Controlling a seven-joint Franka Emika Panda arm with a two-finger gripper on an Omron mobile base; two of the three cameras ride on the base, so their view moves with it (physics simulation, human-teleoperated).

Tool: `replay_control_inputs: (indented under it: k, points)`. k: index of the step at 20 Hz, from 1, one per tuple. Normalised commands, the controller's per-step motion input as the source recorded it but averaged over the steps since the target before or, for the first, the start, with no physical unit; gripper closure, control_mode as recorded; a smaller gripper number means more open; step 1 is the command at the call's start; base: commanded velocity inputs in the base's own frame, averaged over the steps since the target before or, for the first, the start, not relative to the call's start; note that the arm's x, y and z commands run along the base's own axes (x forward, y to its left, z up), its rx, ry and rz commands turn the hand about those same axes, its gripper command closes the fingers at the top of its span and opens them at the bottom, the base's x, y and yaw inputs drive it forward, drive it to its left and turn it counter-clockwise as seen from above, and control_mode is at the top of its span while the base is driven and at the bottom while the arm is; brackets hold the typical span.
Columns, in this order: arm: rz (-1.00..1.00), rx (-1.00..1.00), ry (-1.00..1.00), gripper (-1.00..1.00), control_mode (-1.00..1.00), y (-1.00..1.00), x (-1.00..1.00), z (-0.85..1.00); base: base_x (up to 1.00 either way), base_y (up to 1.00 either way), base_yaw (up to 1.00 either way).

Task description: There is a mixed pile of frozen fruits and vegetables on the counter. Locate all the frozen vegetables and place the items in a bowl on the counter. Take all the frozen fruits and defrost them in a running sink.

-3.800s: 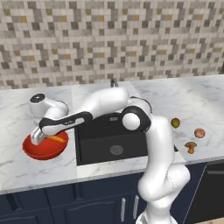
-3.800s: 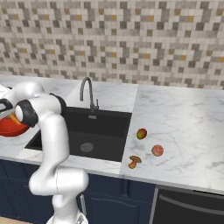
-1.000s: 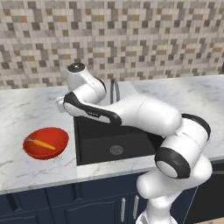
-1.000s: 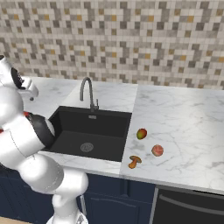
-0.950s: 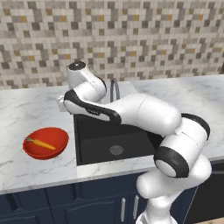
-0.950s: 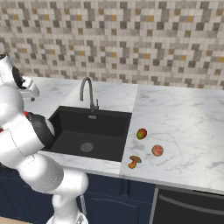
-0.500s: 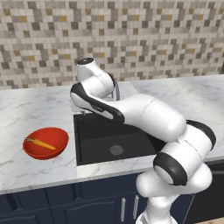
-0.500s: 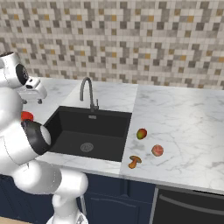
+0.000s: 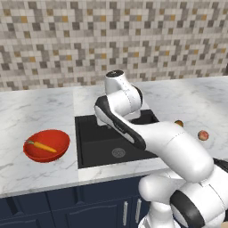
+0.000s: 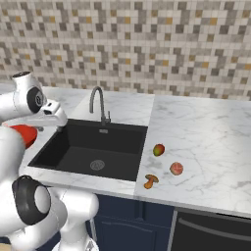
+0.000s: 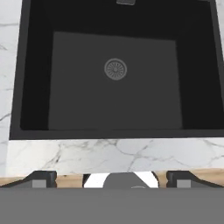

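The claw (image 11: 112, 178) hangs over the black sink (image 11: 114, 74), its two fingertips (image 11: 40, 178) spread wide apart with nothing between them. The round drain (image 11: 115, 69) lies straight ahead of it in the hand view. Off to the claw's left on the counter (image 9: 40, 109) sits the red bowl (image 9: 46, 145) with the orange carrot (image 9: 43, 146) inside. Well to its right, past the basin, lie the greenish-red fruit (image 10: 158, 149), the reddish-pink piece (image 10: 176, 168) and the small brown lump (image 10: 150, 181)

1. Counter (image 9: 40, 111): polished white marble, grey veins.
2. Sink (image 11: 113, 83): matt black; drain (image 11: 115, 69) metal, at 12 o'clock from my fingertips.
3. Bowl (image 9: 55, 139): glossy red.
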Motion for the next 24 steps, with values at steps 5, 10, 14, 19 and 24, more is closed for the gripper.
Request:
replay_control_inputs:
  k: [5,10,14,19,24]
  points:
    - [-0.01,-0.01,0.02,-1.00,-1.00,-0.93,-0.19,-0.02,0.00,0.00,0.00]
    - [-0.05,-0.02,0.06,-1.00,-1.00,-0.93,-0.10,-0.23,0.00,0.00,0.00]
    - [-0.13,-0.02,0.05,-1.00,-1.00,-0.80,-0.03,-0.34,0.00,0.00,0.00]
    - [-0.13,-0.02,0.02,-1.00,-1.00,-0.81,0.00,-0.23,0.00,0.00,0.00]
    - [-0.07,0.00,0.00,-1.00,-1.00,-0.77,0.00,-0.22,0.00,0.00,0.00]
